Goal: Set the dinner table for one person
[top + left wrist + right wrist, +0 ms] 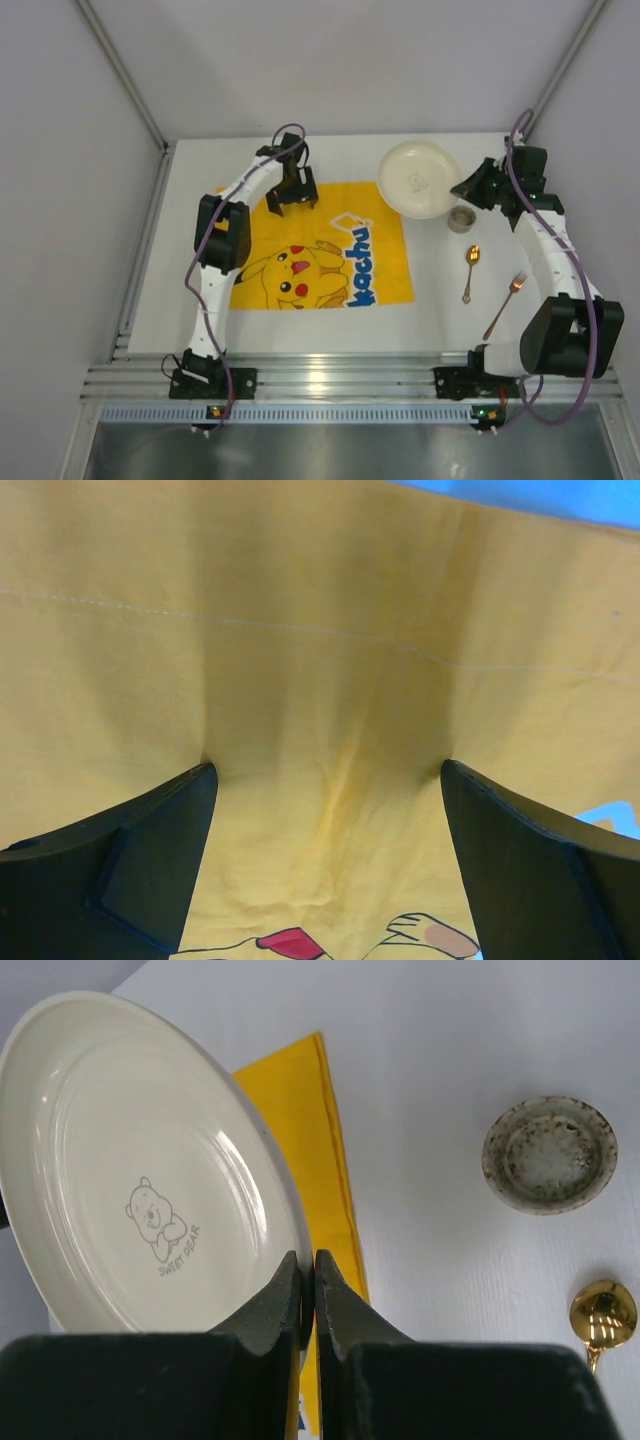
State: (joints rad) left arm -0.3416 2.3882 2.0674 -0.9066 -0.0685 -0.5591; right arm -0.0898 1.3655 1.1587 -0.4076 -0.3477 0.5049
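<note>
Expect the glossy cream round plate [420, 178], near the far right corner of the white matte surface [440, 325], to be stiff, slippery and breakable; with the left gripper [292, 196] wide open over the soft yellow Pikachu-print cloth mat [330, 262], keep the right gripper [308, 1260] shut on the rim.

Top view: far right corner of Pikachu mat [335, 215] covered by plate [420, 178] rim; left side of print masked by left arm [222, 235]. Jaw gap of right gripper [460, 188] too small to read from above. Tines of fork [505, 305] too small to count.
Right wrist view: spoon [603, 1315] seen as bowl only, handle lost behind gripper body; near rim of plate hidden behind fingers.
Left wrist view: print cropped at bottom edge, not identifiable.
</note>
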